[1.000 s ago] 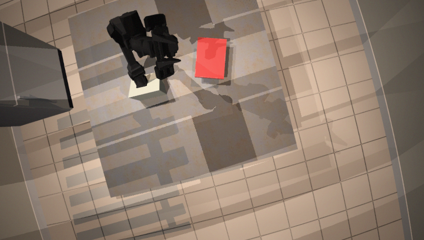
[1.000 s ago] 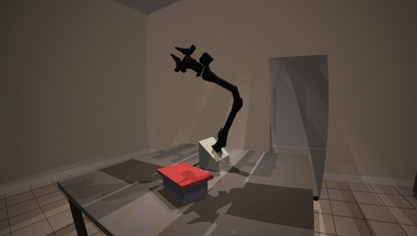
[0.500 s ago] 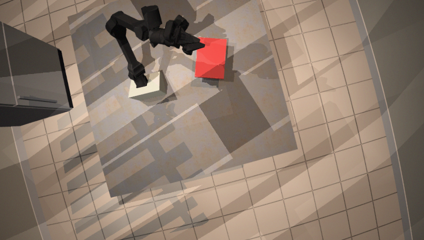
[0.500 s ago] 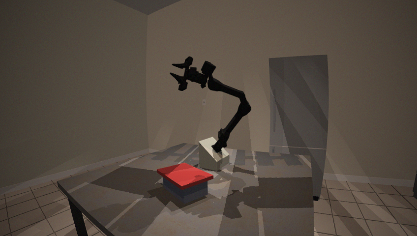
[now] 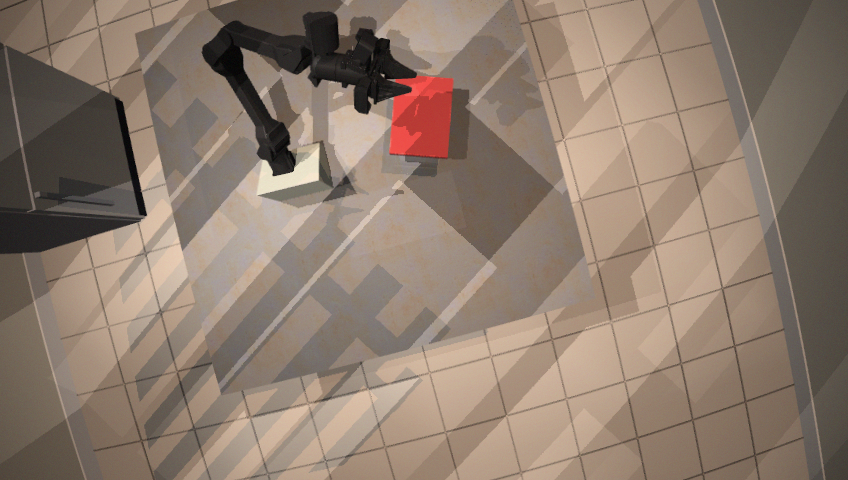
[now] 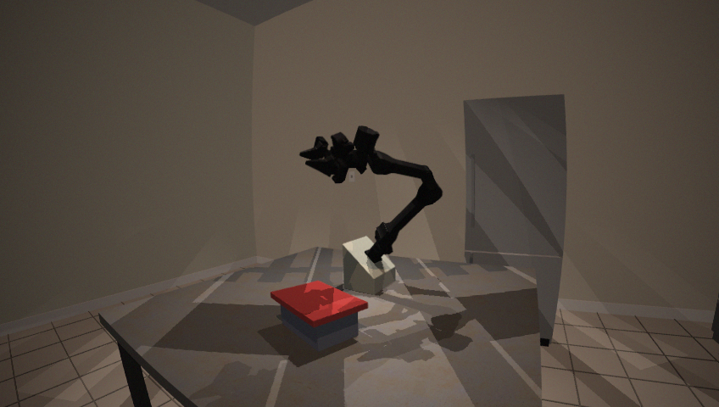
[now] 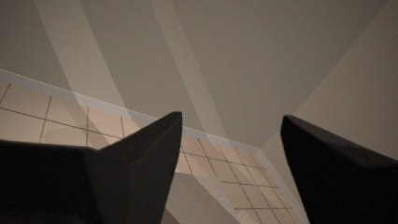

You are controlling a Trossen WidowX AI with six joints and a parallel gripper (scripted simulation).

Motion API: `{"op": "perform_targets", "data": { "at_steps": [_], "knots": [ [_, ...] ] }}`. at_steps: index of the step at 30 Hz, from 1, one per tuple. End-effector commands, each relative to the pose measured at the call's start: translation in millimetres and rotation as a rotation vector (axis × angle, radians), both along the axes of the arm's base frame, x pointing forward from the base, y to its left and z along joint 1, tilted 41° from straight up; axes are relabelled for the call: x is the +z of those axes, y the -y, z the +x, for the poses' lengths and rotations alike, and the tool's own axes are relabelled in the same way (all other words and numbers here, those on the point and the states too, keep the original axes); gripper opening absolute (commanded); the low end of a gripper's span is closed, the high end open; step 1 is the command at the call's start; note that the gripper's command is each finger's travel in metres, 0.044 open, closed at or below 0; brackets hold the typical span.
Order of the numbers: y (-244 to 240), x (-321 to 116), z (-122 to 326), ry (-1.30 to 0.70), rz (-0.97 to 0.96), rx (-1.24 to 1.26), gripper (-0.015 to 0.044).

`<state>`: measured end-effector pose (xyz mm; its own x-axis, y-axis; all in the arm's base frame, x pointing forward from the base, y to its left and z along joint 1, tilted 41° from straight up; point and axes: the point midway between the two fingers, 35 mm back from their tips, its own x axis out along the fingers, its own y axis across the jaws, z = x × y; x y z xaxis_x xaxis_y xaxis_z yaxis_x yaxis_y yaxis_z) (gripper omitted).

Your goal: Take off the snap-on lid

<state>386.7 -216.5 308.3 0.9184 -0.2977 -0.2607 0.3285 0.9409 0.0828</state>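
The red lid [image 5: 422,133] [image 6: 317,302] sits flat on top of the blue-grey storage box [image 6: 337,329], overhanging its walls. The box stands on the table [image 5: 357,285] [image 6: 428,376]. My gripper [image 5: 412,82] [image 6: 303,158] [image 7: 232,122] is partly open, with nothing between its fingers. It is high above the lid, pointing roughly sideways; from above, its fingertips overlap the lid's top-left corner. The wrist view shows neither lid nor box. The lid hides the box's inside and most of its outline from above.
The arm's pale wedge-shaped base [image 5: 305,169] [image 6: 359,275] stands on the table beside the box, with a gap between them. A tall grey fridge [image 5: 71,142] [image 6: 514,186] stands beyond the table's edge. The wrist view shows walls, tiled floor and a table corner.
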Motion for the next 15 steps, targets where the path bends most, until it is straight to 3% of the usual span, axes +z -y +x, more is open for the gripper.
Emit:
{"op": "perform_targets", "data": {
  "at_steps": [1,15],
  "knots": [
    [-67.3,-34.7,-6.5,0.035,0.548,-0.031,0.0235],
    [-162.4,-93.6,-38.4,-0.041,1.357,-0.235,0.0235]
  ]
}}
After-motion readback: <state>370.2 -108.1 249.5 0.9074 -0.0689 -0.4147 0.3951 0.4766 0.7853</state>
